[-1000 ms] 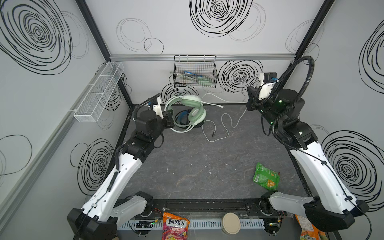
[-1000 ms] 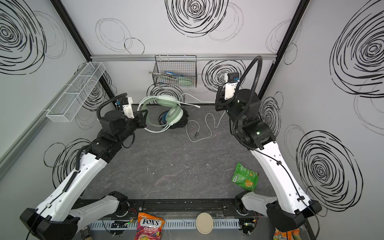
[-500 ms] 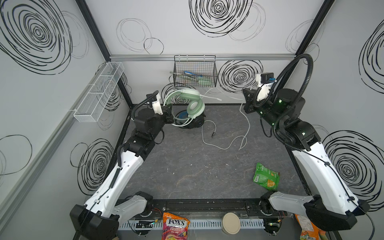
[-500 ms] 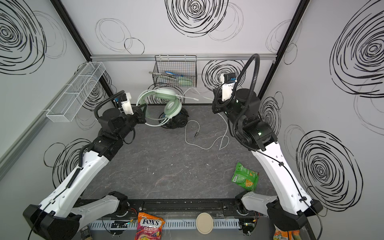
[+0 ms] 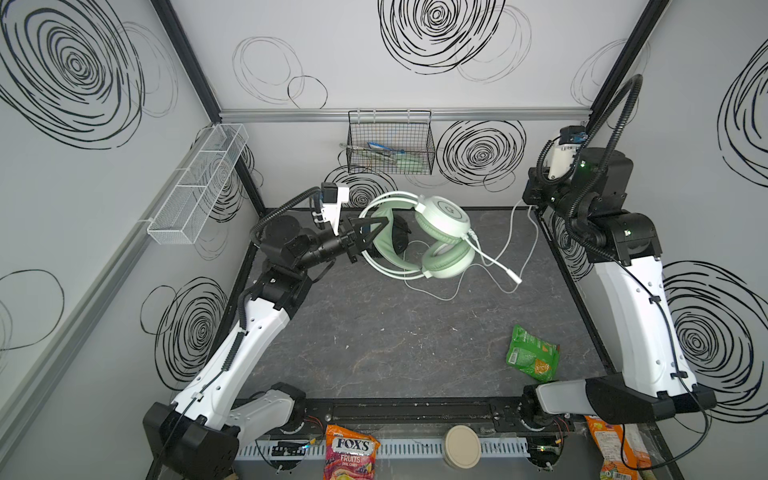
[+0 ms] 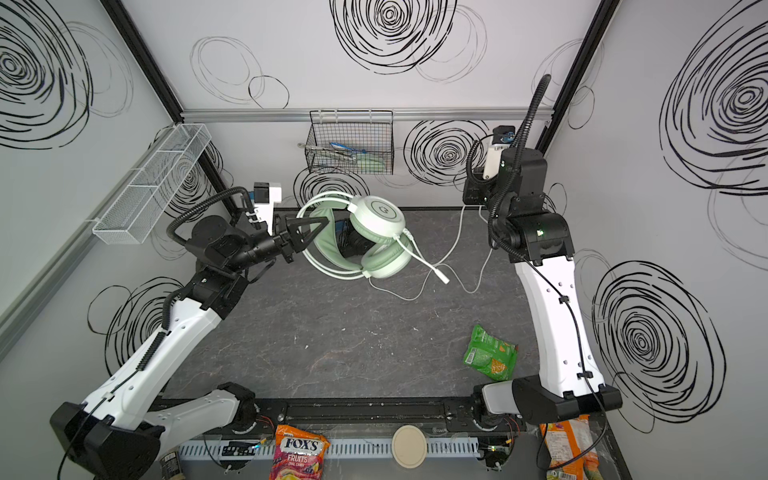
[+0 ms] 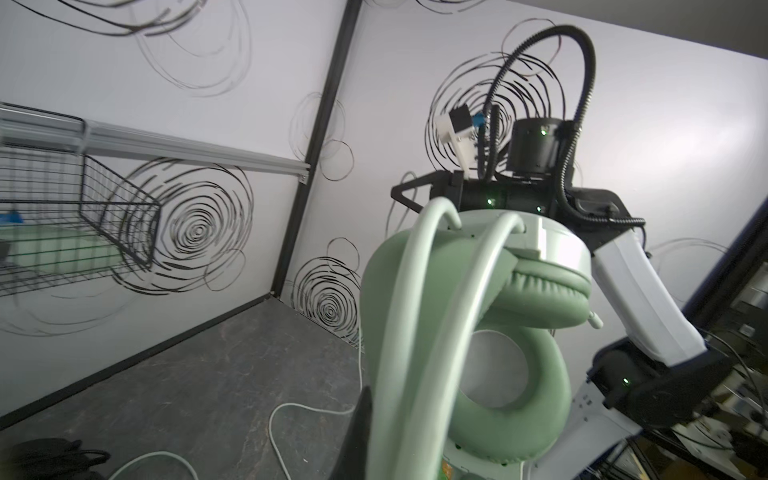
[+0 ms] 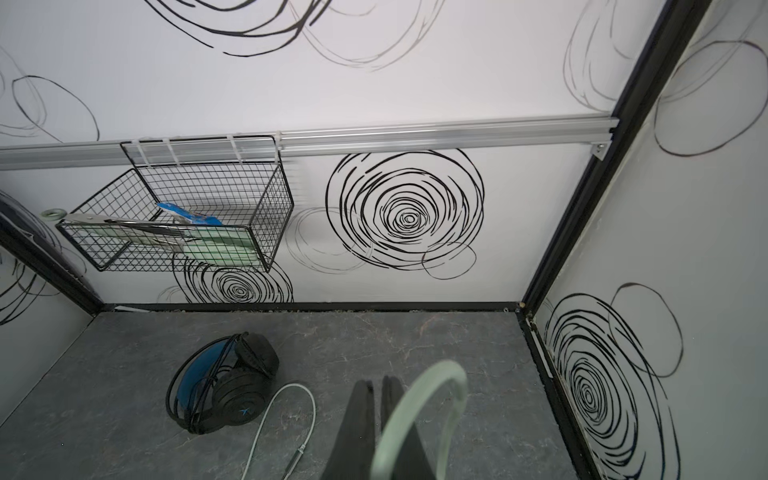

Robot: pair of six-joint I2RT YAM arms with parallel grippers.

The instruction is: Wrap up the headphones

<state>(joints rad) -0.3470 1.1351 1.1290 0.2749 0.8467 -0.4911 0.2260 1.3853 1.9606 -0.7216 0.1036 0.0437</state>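
Note:
The mint-green headphones (image 5: pixel 442 216) hang above the back of the table, and my left gripper (image 5: pixel 376 232) is shut on their twin-tube headband (image 7: pixel 399 332). Their pale cable (image 5: pixel 525 257) trails over the table and rises to my right gripper (image 5: pixel 534 199), high in the back right corner. In the right wrist view that gripper (image 8: pixel 376 390) has its jaws together, with a loop of the cable (image 8: pixel 432 374) arching beside them. The black headphones with the blue headband (image 8: pixel 224 386) lie on the table, mostly hidden behind the green pair in both top views.
A black wire basket (image 5: pixel 390 143) hangs on the back wall and a white mesh shelf (image 5: pixel 199 183) on the left wall. A green snack packet (image 5: pixel 532 353) lies at the front right. A candy bag (image 5: pixel 351 453) and a round lid (image 5: pixel 462 446) sit beyond the front rail.
My left gripper has carried the green headphones to the right and turned them. My right gripper has drawn back toward the right corner, dragging the cable's slack to the right.

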